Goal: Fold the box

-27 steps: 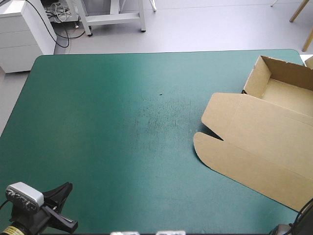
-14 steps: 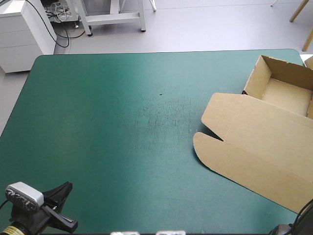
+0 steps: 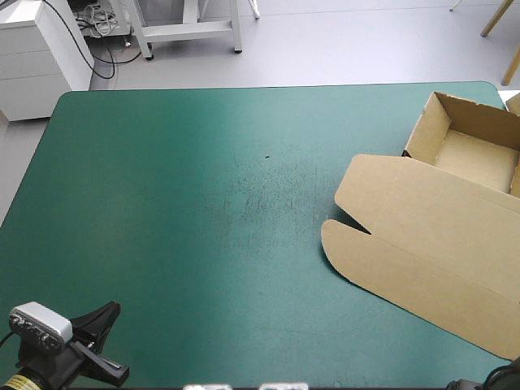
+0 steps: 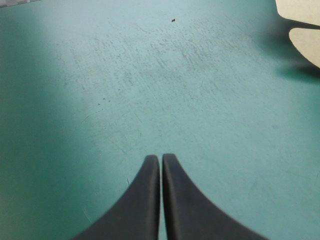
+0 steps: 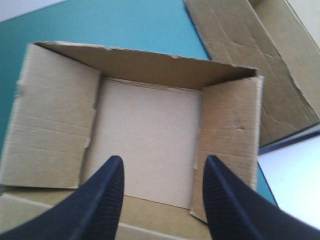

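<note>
The right jaws have risen and opened since just before: the near right corner of the lid (image 3: 443, 252), then partly covered in the high view, now shows bare. Box (image 3: 406, 203) and left jaws have not shifted.

Box: lies at the far right corner of the worktop (image 3: 179, 211) and runs off the right edge of the high view. The tray (image 3: 475, 158) is at the far end, mouth up, walls raised. The lid lies flat on the teal-green cover on the tray's near side. The lid's long axis slants from far left to near right. Its rounded ear (image 3: 335, 244) points left, toward the middle of the worktop.

Left jaws: closed and empty. The black fingers (image 4: 147, 200) meet in one point over bare cover at the near left corner, well apart from the box. The ear shows far ahead and off to one side.

Right jaws: spread wide, gripping nothing. The fingers (image 5: 102, 200) stand over the open tray, with the tray floor (image 5: 150, 130) showing between them. The fingers are clear of the board.

More board (image 5: 260, 60) lies just beyond the tray's side wall.

One dark speck (image 3: 267, 156) sits on the cover, left of the box.
</note>
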